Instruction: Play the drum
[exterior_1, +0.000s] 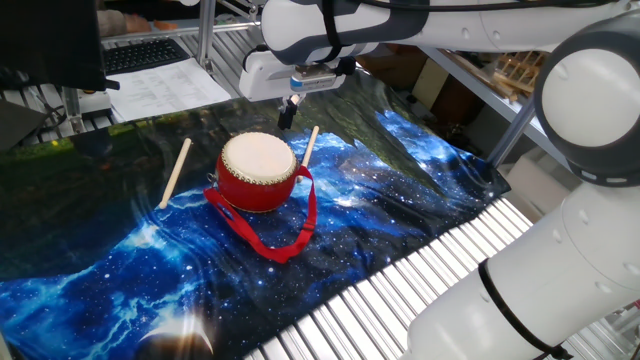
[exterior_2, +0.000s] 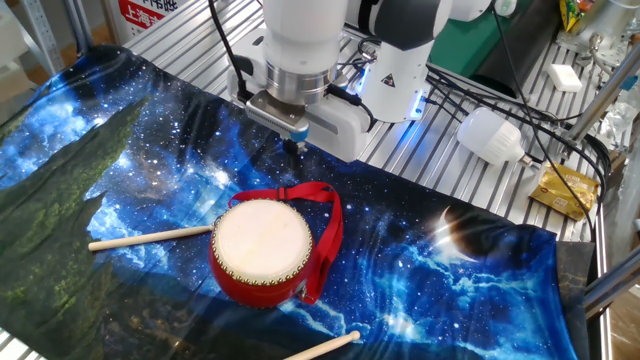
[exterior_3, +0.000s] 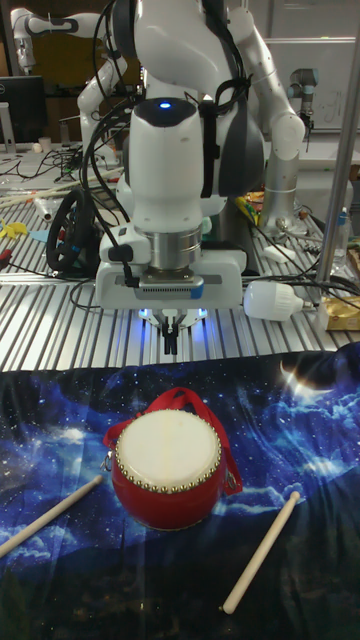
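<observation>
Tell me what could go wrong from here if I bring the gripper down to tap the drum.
The gripper hangs beside the drum, not over the skin, so a straight descent would likely hit the cloth. The ribbon strap loops up on the gripper's side of the drum and could snag the fingers. Both sticks lie untouched, so any strike would be with bare fingertips.

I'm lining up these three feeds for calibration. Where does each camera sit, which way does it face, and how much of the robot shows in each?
One fixed view: beside the arm, high, looking down across the drum; shows arm links and hand.
The other fixed view: across the table, high, facing the robot's base; shows wrist and hand.
Tall fixed view: raised, opposite the robot, facing it head-on; shows the arm and hand.
All share drum, both sticks and cloth.
</observation>
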